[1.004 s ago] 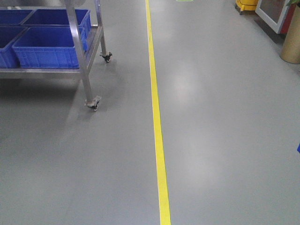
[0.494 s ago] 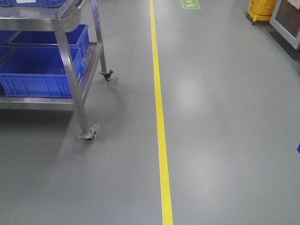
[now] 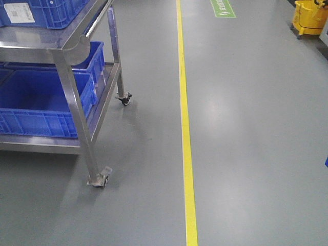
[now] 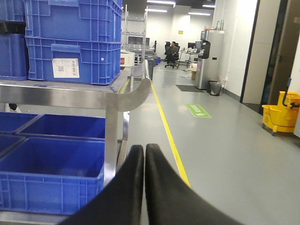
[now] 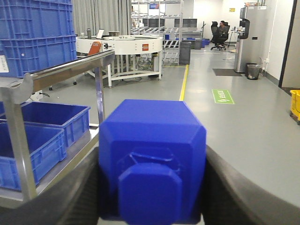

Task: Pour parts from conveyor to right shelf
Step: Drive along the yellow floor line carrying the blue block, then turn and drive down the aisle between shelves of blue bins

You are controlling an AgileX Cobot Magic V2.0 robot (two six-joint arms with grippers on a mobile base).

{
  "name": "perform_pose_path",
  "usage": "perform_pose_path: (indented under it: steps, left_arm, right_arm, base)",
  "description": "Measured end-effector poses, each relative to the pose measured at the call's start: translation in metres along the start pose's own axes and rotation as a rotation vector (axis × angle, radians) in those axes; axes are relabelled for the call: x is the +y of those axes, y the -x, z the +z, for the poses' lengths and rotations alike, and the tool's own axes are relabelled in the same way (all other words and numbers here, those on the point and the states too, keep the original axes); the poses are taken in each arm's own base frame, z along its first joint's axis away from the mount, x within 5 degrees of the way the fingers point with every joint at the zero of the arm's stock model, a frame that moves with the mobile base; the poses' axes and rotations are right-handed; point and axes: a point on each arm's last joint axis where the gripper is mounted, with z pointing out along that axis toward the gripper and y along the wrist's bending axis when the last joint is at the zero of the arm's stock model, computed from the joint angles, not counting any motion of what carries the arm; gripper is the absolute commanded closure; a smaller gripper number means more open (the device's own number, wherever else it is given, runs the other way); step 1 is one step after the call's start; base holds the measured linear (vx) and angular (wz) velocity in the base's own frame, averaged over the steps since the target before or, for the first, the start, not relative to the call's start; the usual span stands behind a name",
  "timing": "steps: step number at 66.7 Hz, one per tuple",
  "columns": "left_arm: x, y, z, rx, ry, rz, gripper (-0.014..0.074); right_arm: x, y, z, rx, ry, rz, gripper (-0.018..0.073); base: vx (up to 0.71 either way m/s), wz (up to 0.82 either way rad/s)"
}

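The floor was smooth, grey and faintly glossy, with one straight yellow line painted along it and a green rectangular sign at the far end. It belonged to a long, bright workshop hall. A yellow mop bucket stood at the far right. A steel rack on wheels stood left of the line, its legs and shelf edges of brushed metal and its top corner rounded; two small casters showed in the front view. On its top shelf sat a ribbed blue plastic bin with a white label, and on the lower shelf at least two open rectangular blue bins, one behind the other. In the left wrist view, the left gripper had its two black fingers pressed together with nothing between them. The right gripper was clamped on a blue box, a matte plastic piece with cut corners and a raised eight-sided face, one black finger on each side. The box was held up off the floor, with the rack to its left in that view. What the box contained could not be seen.
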Motion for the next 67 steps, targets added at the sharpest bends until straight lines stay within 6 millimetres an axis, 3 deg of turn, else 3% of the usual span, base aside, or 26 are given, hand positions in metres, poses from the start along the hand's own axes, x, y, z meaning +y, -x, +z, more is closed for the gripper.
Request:
perform_pose_path:
  steps: [24,67]
  left_arm:
    - [0.0000,0.0000,0.0000,0.000,0.000,0.000,0.0603]
    - [0.0000,0.0000,0.0000,0.000,0.000,0.000,0.0603]
  right_arm:
    - [0.0000,0.0000,0.0000,0.000,0.000,0.000,0.0563]
    - [0.0000,-0.0001,0.0000,0.001,0.000,0.000,0.0563]
  base:
    - [0.44,0.38]
    - [0.28,0.98]
